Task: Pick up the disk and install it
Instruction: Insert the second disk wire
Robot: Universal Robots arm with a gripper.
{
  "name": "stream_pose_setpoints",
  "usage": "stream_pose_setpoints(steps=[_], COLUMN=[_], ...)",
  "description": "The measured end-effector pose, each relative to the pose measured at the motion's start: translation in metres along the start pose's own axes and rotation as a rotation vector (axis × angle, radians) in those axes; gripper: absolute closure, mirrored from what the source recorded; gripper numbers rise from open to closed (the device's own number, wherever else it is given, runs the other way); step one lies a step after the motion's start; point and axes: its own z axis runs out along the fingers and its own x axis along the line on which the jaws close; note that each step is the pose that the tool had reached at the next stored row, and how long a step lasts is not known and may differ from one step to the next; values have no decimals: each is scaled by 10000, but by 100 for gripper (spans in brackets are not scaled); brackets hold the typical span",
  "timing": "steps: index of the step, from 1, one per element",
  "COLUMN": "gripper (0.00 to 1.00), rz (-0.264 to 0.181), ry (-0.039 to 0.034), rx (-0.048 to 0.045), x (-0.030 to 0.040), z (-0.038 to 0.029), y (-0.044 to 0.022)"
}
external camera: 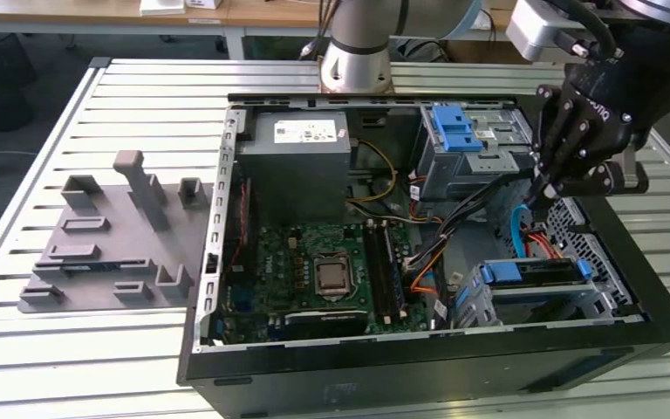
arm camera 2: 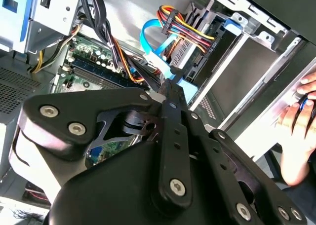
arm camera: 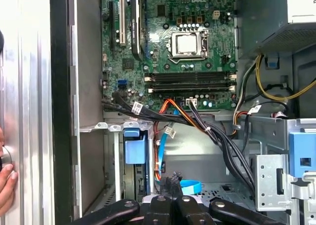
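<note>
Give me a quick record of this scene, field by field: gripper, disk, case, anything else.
gripper: fingers together, empty, above the open computer case
disk: sitting in the drive cage, apart from the gripper
beside case: grey fixture on the slatted table
person: a hand at the table's edge

The arm [external camera: 358, 44] has a silver-grey tubular body with a darker grey joint band. At the wrist sits a pale grey camera box [external camera: 533, 30] trailing black cables. The pincer [external camera: 574, 144] is matte black, built of flat linkage bars pinned by round silver screws, with small white lettering; its links [arm camera 2: 173, 151] show hex-socket bolt heads.
</note>
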Motion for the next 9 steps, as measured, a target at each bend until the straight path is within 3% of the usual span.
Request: stream_pose_setpoints(steps=[2,3,8,9], gripper=[89,83,81,75], rz=[-1,-1,-4,-5], ry=[2,4,2,2], rx=[0,0,0,0], x=[-5,-9,-25,-29], z=[9,11,20,21], y=[-1,-1,-2,-2])
